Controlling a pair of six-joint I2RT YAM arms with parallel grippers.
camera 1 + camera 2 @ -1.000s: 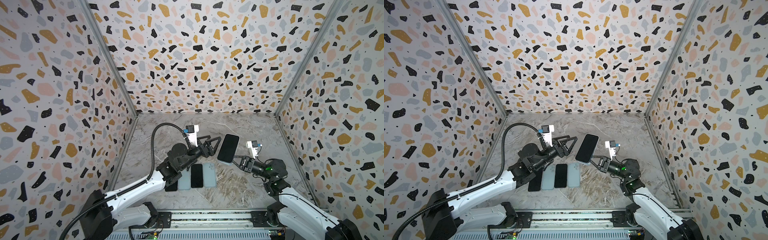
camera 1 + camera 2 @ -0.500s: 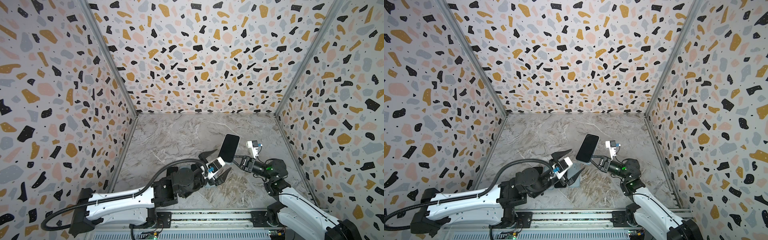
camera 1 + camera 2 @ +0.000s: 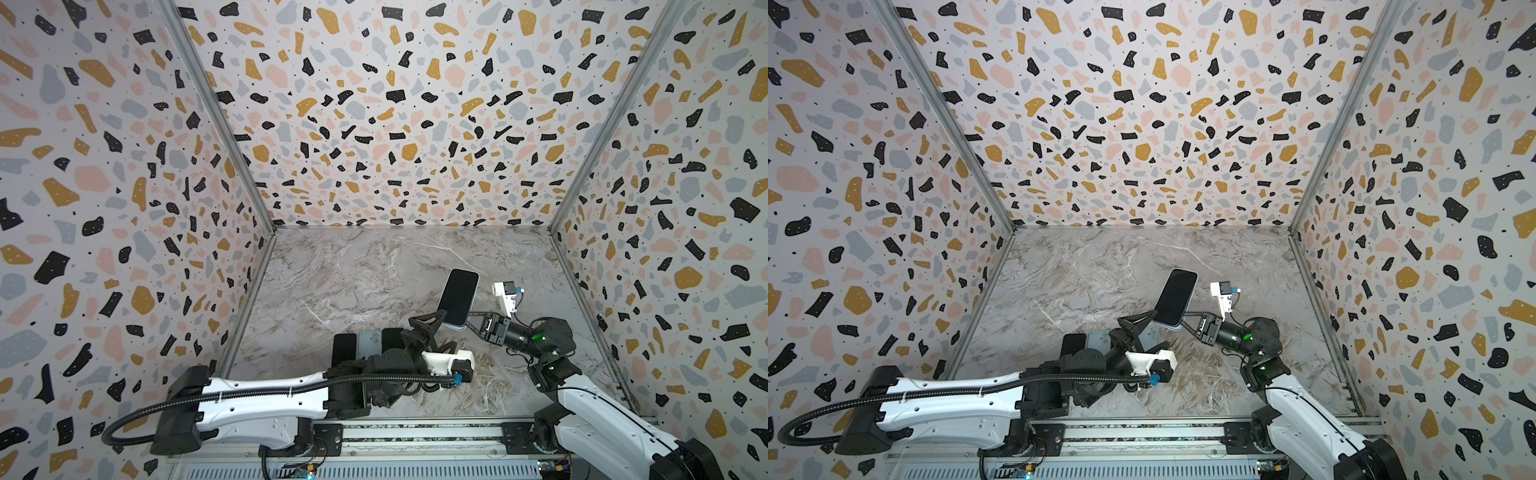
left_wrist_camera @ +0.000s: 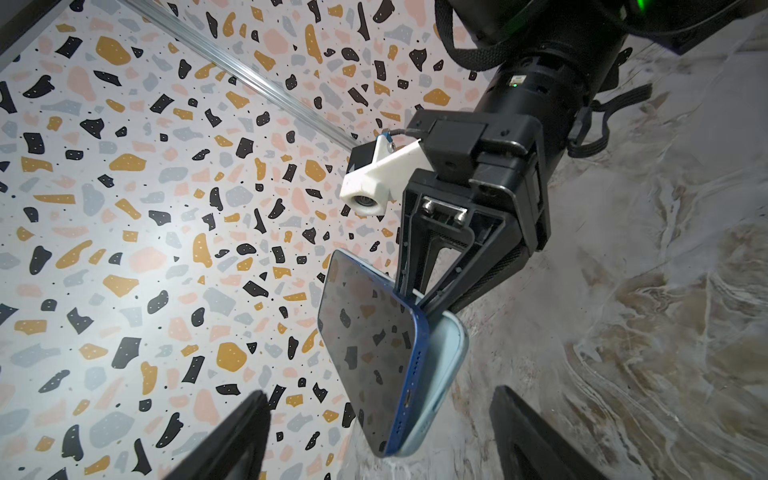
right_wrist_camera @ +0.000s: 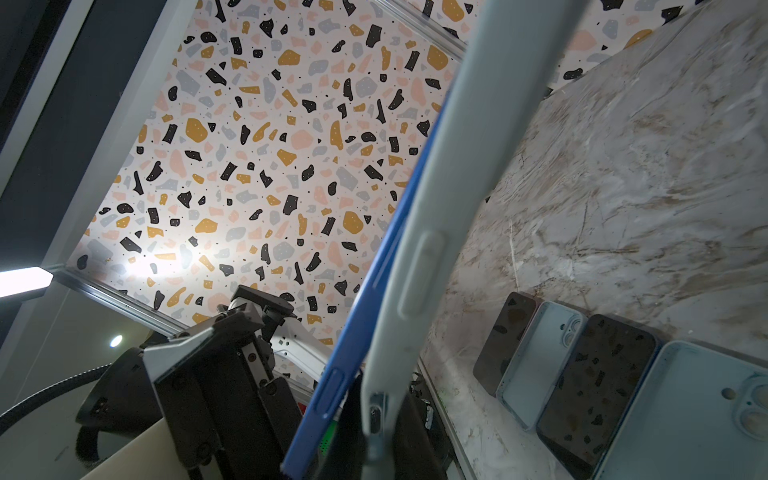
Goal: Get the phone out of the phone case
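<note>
My right gripper (image 3: pixel 470 322) is shut on the pale blue phone case (image 4: pixel 441 374) and holds it tilted above the marble floor. The phone (image 3: pixel 459 296), blue-edged with a dark screen, leans out of the case at its near end, with a gap between the two in the right wrist view. The right gripper (image 5: pixel 374 415) clamps the case's edge there. My left gripper (image 4: pixel 382 449) is open, its fingers (image 4: pixel 237 436) standing wide on either side of the phone's lower end without touching it. In both top views the left gripper (image 3: pixel 1148 334) sits just below the phone (image 3: pixel 1175 296).
A row of devices lies flat on the floor under my left arm: a dark phone (image 3: pixel 344 348), a pale case (image 3: pixel 370 340) and another dark phone (image 3: pixel 392 336). The right wrist view shows a further pale case (image 5: pixel 685 415). Speckled walls enclose three sides.
My left arm has dropped a little and swung right from beside the phone to under its lower end, its jaws narrowing slightly. The right gripper and the held case have stayed put.
</note>
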